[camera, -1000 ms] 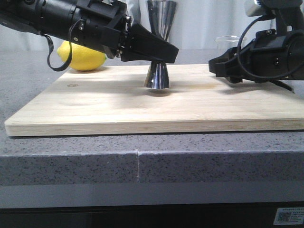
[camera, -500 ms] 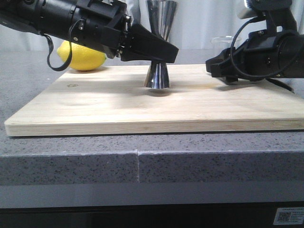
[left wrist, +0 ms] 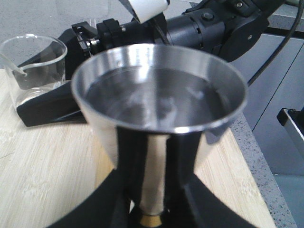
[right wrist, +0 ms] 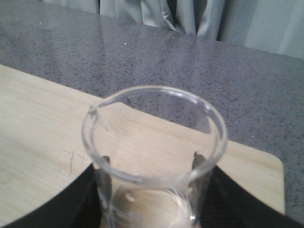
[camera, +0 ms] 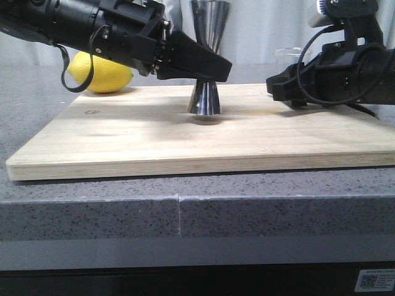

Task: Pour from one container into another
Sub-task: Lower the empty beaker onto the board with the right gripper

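A pale wooden cutting board (camera: 203,132) lies on a speckled grey stone counter (camera: 185,209). A tall, shiny steel hourglass-shaped jigger (camera: 205,98) stands upright near the middle of the board. The left gripper (camera: 213,66) reaches in from the left, its black fingers closed around the jigger's narrow waist, just above the thin gold band (left wrist: 152,220) that shows in the left wrist view. That view looks down into the jigger's upper cup (left wrist: 159,102); whether there is liquid inside it cannot be told.

To the right, toward the far edge of the board, stands a small clear glass beaker (right wrist: 154,156) with a pouring lip. The right gripper (camera: 290,86) has a black finger on each side of the beaker wall and appears to be gripping it low down. In the front view, only the beaker's rim shows behind the arm. A yellow lemon (camera: 100,72) sits at the far left, behind the left arm.

The step in hand seems to be setting down and releasing the beaker. To do it well, the right gripper should rest the beaker flat on the board, then open its fingers gently. The left gripper should keep the jigger steady and upright.
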